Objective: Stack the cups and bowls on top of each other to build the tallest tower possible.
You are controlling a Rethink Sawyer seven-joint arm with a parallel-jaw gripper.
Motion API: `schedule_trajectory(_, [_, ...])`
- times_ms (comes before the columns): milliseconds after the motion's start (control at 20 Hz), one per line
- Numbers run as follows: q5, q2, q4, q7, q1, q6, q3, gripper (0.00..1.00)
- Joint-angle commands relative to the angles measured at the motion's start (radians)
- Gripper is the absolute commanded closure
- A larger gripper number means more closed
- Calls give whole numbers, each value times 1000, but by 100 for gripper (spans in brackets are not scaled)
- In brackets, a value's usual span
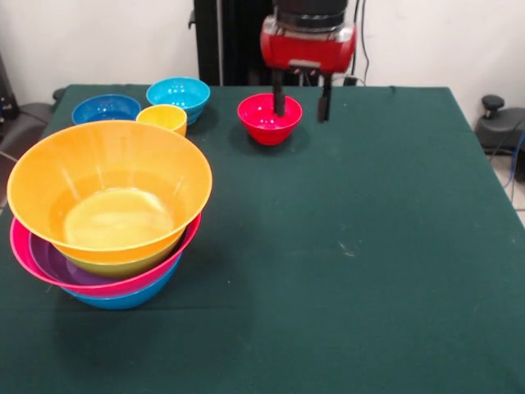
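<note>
The tower is sitting at the left of the frame, already four bowls deep as far as the edges are showing: a blue bowl at the bottom, a pink bowl on it with a purple bowl nested inside, and the large orange bowl resting on top, tilting slightly. Much is remaining: at upper left a dark blue bowl, a light blue bowl and a yellow-orange cup are standing loose, close together. At upper centre the small red bowl is waiting on the green table, and the gripper is hanging over it with fingers spread, both fingers still well above the rim, so a rim pinch has not started yet.
</note>
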Motion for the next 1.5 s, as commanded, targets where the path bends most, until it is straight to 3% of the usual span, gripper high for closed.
schedule_trajectory(50, [80, -132, 111, 201, 80, 134, -66, 0])
schedule_trajectory(250, [85, -90, 107, 164, 61, 85, -67, 0])
schedule_trajectory(500, [84, 86, 73, 110, 0, -78, -14, 0])
schedule_trajectory(650, [73, 128, 66, 99, -16, -133, -3, 0])
schedule_trajectory(1000, [68, 139, 72, 95, -26, -158, -2, 0])
schedule_trajectory(1500, [85, 62, 125, 127, 12, -120, -31, 0])
